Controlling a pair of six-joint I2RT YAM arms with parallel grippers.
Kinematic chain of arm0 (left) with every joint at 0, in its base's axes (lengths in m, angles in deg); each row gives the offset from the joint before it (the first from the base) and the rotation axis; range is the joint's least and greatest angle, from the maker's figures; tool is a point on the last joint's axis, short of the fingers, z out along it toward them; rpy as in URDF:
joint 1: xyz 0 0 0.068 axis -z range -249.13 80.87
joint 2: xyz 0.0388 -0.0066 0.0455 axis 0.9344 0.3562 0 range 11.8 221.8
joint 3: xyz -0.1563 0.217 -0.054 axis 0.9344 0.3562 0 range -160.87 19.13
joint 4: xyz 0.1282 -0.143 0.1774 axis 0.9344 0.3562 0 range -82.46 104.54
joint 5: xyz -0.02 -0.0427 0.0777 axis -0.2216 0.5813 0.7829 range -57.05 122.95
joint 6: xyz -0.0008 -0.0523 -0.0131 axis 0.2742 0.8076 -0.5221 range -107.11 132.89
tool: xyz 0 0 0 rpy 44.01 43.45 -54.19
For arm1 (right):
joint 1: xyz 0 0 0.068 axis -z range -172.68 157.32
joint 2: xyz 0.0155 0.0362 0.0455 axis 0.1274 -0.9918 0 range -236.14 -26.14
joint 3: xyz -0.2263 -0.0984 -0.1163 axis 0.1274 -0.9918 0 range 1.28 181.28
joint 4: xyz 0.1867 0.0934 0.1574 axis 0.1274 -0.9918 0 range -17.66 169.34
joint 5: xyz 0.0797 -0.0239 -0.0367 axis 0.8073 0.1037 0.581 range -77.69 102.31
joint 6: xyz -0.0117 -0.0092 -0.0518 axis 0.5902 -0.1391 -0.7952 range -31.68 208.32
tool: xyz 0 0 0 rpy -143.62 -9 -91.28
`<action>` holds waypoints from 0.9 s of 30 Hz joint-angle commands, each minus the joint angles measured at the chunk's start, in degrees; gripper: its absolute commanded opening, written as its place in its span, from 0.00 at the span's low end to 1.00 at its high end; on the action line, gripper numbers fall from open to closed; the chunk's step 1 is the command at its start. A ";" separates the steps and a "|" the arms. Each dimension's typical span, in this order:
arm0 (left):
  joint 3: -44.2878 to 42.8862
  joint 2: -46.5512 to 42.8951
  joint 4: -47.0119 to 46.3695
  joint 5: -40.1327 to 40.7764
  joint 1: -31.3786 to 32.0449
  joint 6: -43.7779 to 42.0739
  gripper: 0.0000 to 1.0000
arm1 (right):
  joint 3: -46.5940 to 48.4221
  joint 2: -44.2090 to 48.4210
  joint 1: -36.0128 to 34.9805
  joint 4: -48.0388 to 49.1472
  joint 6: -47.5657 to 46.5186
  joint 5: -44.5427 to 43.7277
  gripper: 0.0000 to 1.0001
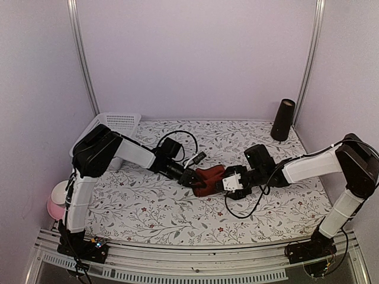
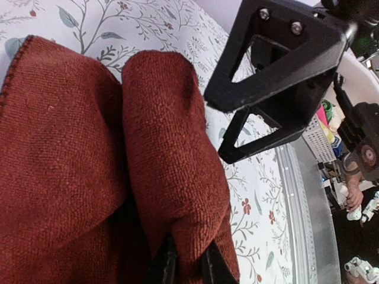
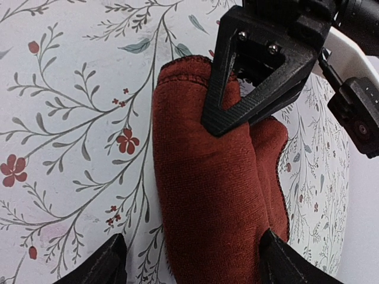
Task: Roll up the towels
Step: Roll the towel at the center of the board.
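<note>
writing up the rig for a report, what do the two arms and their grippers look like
The left arm and right arm each alternate black joint housings with white links. Loose black cables loop by the wrists. The fingers are black open triangular frames fixed with small screws; the right gripper has a white body. No readable markings.

White links (image 1: 135, 152), black joints (image 1: 93, 151), looping black cables (image 1: 177, 134), triangular black left claw (image 1: 191, 178).
</note>
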 commanded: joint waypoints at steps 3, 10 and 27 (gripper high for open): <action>-0.04 3.64 3.61 3.08 -0.88 0.39 0.12 | -0.39 0.66 -1.10 1.31 -0.61 -0.03 0.77; -0.41 4.12 3.79 2.82 -1.06 0.65 0.12 | 0.59 -3.87 -1.16 1.83 0.12 -3.85 0.73; 2.71 -2.74 2.81 8.14 -2.39 -1.33 0.52 | 6.89 -10.87 -1.19 -8.99 1.71 -7.55 0.12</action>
